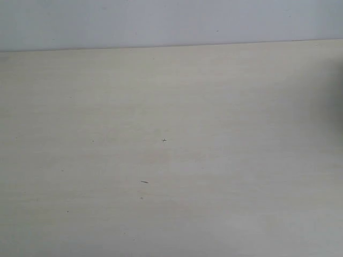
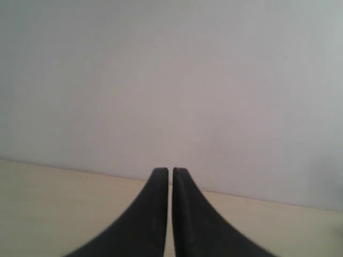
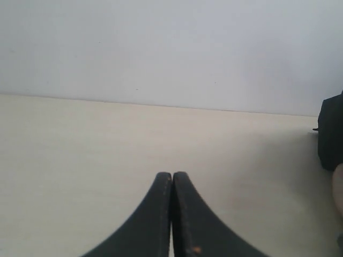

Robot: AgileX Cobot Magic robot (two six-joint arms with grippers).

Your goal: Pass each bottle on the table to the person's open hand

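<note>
Your exterior view is filled almost wholly by the bench (image 1: 171,160), a pale beige matte surface running back to a grey-white wall (image 1: 161,21). Neither arm shows in that view; only the wrist views give you the tools.

In the left wrist view the left tool (image 2: 170,174) is clenched on nothing, its two black fingers drawn together with just a thin slit between them. It points at the wall over the far bench edge.

In the right wrist view the right tool (image 3: 172,176) is likewise clenched and grasps nothing, tips touching. It hangs over more of the bench. This view alone shows you a black block (image 3: 331,134) at the frame edge, with a pale rounded sliver (image 3: 338,190) just below it; too little of either shows to tell what they are.

Where the bottles stand, you cannot tell from these three views.

Only the exterior view picks out the bench marks: a tiny cross-shaped speck (image 1: 164,140) near the middle and a short dark dash (image 1: 144,182) nearer the camera. An orange fleck (image 3: 196,249) sits on one right finger.
</note>
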